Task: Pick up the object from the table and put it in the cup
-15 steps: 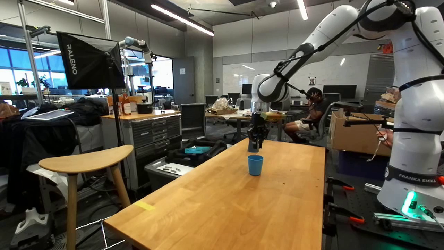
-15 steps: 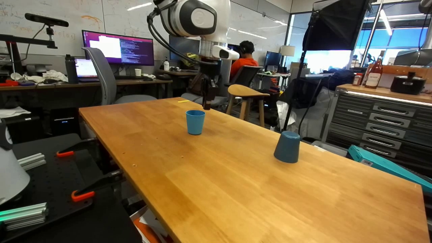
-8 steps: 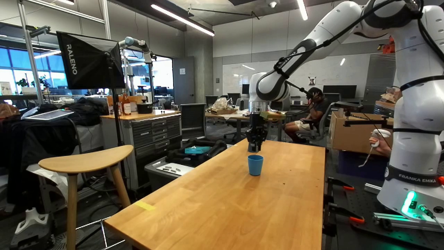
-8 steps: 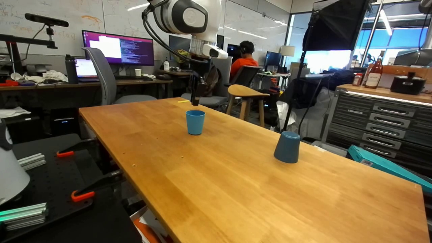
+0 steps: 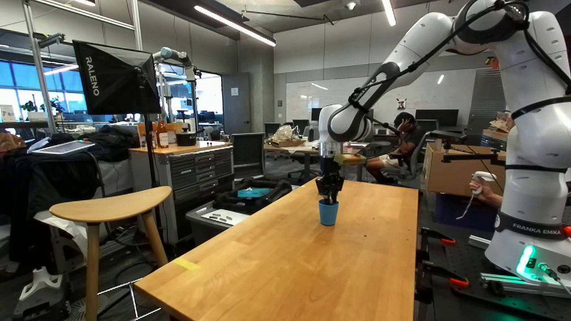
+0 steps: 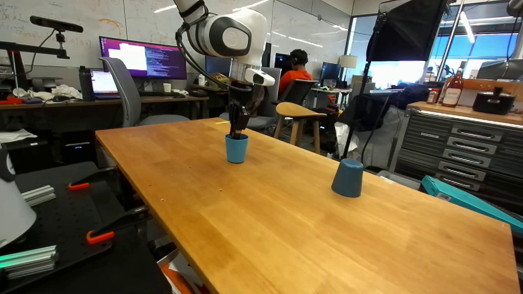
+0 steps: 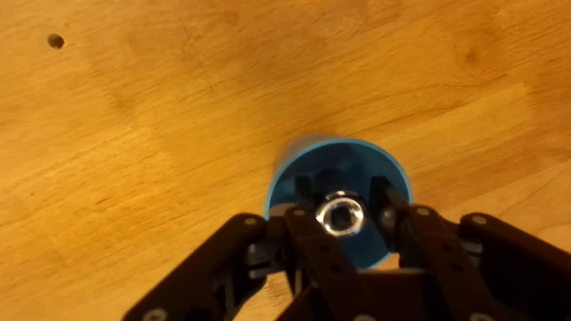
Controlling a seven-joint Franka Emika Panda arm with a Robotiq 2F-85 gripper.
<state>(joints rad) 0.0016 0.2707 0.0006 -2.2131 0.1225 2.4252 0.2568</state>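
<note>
The cup is light blue and stands upright on the table in both exterior views [image 5: 328,216] [image 6: 236,151]; its open mouth and inner wall show in the wrist view [image 7: 357,162]. My gripper [image 5: 330,201] points straight down over it, with its fingertips inside the mouth. The object [image 7: 340,217] is a small dark cylinder with a shiny silver ring at its top end. It stands slightly tilted inside the cup, between my fingers. In the wrist view the gripper [image 7: 341,185] looks parted, with a gap between the object and the right-hand finger. The object's lower end is unclear.
A darker blue cup [image 6: 347,179] stands upside down farther along the wooden table [image 6: 265,228], near its edge. Black clamps with orange tips [image 6: 101,237] hold at the robot's side of the table. A wooden stool [image 5: 111,204] stands beside the table.
My gripper moved from beside the light blue cup to over it, then went down until its fingertips entered the cup. Both cups stayed in place.
</note>
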